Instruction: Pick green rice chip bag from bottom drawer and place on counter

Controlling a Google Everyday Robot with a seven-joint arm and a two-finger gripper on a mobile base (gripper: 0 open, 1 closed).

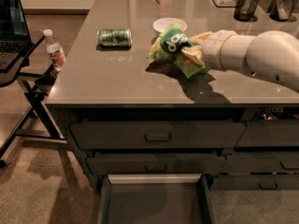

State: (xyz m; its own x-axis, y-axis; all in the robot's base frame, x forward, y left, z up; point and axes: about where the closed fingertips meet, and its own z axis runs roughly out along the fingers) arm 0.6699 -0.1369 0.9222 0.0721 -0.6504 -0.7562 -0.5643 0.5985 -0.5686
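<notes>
**Counter scene: chip bag being released above the stone top**

A glossy grey-beige counter (117,78) runs over dark cabinet drawers, with a speckled floor below. At the foot of the cabinet the bottom drawer (154,204) stands pulled out, its pale front rim showing and its dark inside plain. The two handled drawers (157,135) above it are closed.

The white arm reaches in from the right across the counter. Its gripper (193,55) sits over the middle of the top, opening to let go of the green rice chip bag (172,45). The bag is crumpled and tilted, with its round dark green logo facing up and left. It casts a dark shadow on the counter beneath. Whether its lower edge touches the surface cannot be told.

Just behind the bag is a white bowl (169,24). A green can (114,37) lies on its side to the left, well apart from the bag. A black mesh cup (246,6) stands at the far right. Off the counter's left edge, a water bottle (54,49) stands on a black stand beside a laptop (11,22).
</notes>
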